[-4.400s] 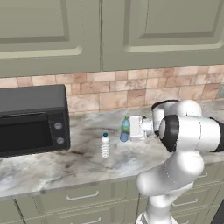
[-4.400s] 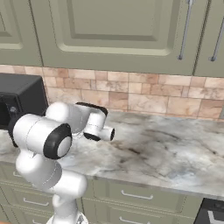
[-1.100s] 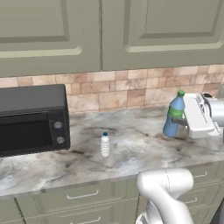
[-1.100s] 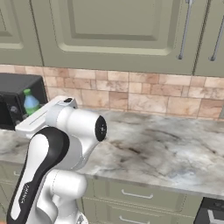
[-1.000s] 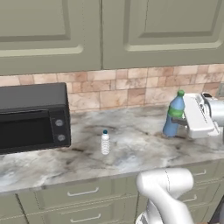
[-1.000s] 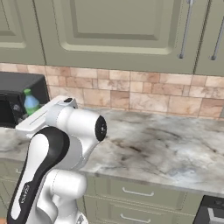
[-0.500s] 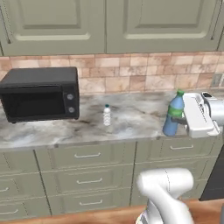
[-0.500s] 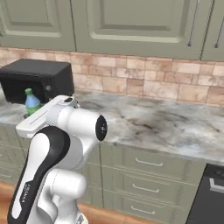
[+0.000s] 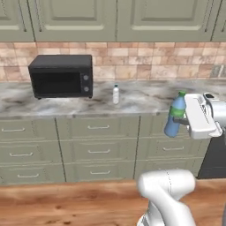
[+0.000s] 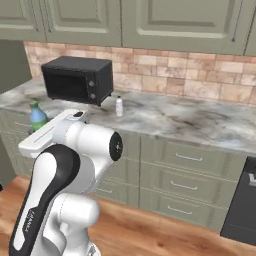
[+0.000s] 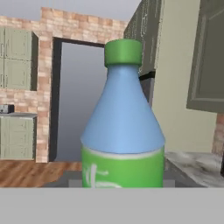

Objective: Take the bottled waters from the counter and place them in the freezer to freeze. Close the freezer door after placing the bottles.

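Observation:
A blue-tinted bottled water (image 9: pixel 175 115) with a green cap hangs in the air in front of the drawers, and my gripper (image 9: pixel 180 120) is shut on its body. The same bottle (image 10: pixel 37 116) peeks out behind my white arm at the left of the right base view. Up close in the hand view, the bottle (image 11: pixel 122 127) stands upright with its green label low. The clear ribbed bottled water (image 9: pixel 116 94) (image 10: pixel 119 106) stands upright on the marbled counter (image 9: pixel 145 99) (image 10: pixel 200 122), right of the black oven. A grey upright panel (image 10: pixel 12 65) stands at the counter's left end; I cannot tell whether it is the freezer.
A black countertop oven (image 9: pixel 62 76) (image 10: pixel 77 79) sits on the counter's left part. Olive drawers (image 9: pixel 97 145) run below the worktop. A dark built-in appliance (image 10: pixel 245 200) stands at the right. Wooden floor (image 9: pixel 66 203) lies between the base and the cabinets.
The whole picture has shifted: the base has backed away from the counter, which now shows with its drawers and the floor. The blue bottle stays in the shut gripper.

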{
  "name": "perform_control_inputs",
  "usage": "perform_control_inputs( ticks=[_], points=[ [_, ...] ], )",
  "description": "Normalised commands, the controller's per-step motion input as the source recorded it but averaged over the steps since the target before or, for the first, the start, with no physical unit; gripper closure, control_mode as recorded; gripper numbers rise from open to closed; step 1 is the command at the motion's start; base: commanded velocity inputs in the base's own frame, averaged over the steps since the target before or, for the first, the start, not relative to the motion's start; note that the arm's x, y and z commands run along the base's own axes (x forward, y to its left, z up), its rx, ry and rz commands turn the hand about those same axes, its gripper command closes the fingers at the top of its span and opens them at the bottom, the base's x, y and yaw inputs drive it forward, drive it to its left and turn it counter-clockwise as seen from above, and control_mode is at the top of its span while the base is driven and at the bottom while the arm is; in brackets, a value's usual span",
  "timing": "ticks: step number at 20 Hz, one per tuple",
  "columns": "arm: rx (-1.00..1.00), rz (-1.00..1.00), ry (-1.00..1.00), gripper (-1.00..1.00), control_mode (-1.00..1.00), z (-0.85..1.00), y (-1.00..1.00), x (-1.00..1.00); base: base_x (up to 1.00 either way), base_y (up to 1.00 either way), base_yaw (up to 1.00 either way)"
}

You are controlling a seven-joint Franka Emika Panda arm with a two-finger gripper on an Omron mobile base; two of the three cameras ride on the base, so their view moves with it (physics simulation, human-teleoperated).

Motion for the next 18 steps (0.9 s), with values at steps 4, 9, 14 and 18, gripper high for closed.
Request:
perform_control_inputs(
  ticks=[4,9,14,18],
  points=[
    [0.00,0.00,0.00,1.00,1.00,0.00,0.00,0.00,-0.78,0.63,0.22],
    [0.00,0.00,0.00,1.00,1.00,0.00,0.00,0.00,-0.15,0.98,0.17],
    [0.00,0.00,0.00,1.00,1.00,0.00,0.00,0.00,0.05,1.00,0.03],
    [0.00,0.00,0.00,1.00,1.00,0.00,0.00,0.00,0.21,1.00,0.00]
  ],
)
